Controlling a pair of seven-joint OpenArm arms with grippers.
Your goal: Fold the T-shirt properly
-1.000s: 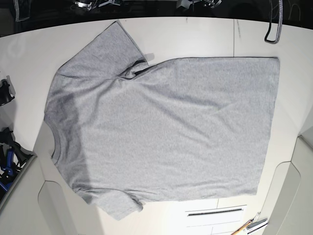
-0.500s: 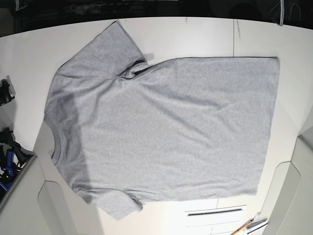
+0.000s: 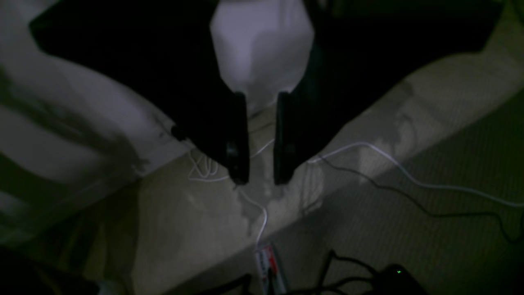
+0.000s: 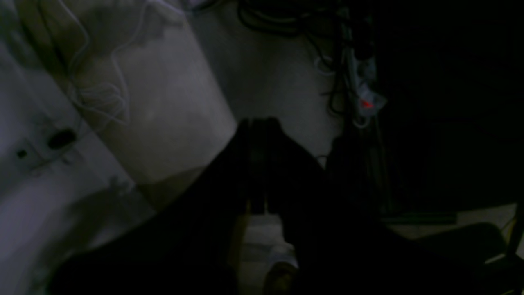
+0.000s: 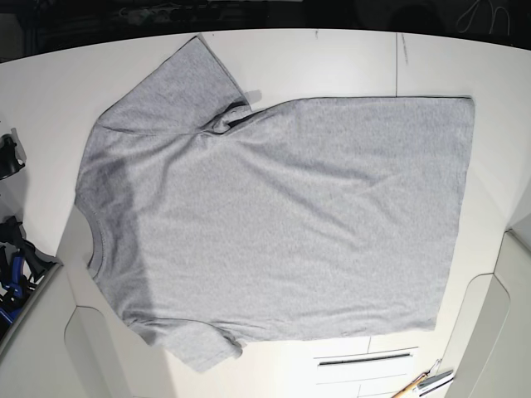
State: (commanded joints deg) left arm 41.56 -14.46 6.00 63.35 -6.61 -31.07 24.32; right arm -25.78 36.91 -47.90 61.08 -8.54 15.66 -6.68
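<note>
The heather-grey T-shirt lies spread flat on the white table. Its ribbed neck is at the left and its hem at the right. The side facing up is plain, with no lettering showing. Neither gripper shows in the base view. My left gripper hangs off the table over the dim floor, empty, with a narrow gap between its fingers. My right gripper is also over the floor, dark, with its fingers together and nothing in them.
One sleeve points to the far edge, the other to the near edge. Blue and black hardware sits at the left edge. A tool lies at the bottom right. Cables and a power strip lie on the floor.
The arm parts and the grey cable loop at the top edge of the base view have drawn back out of sight. The T-shirt has not moved.
</note>
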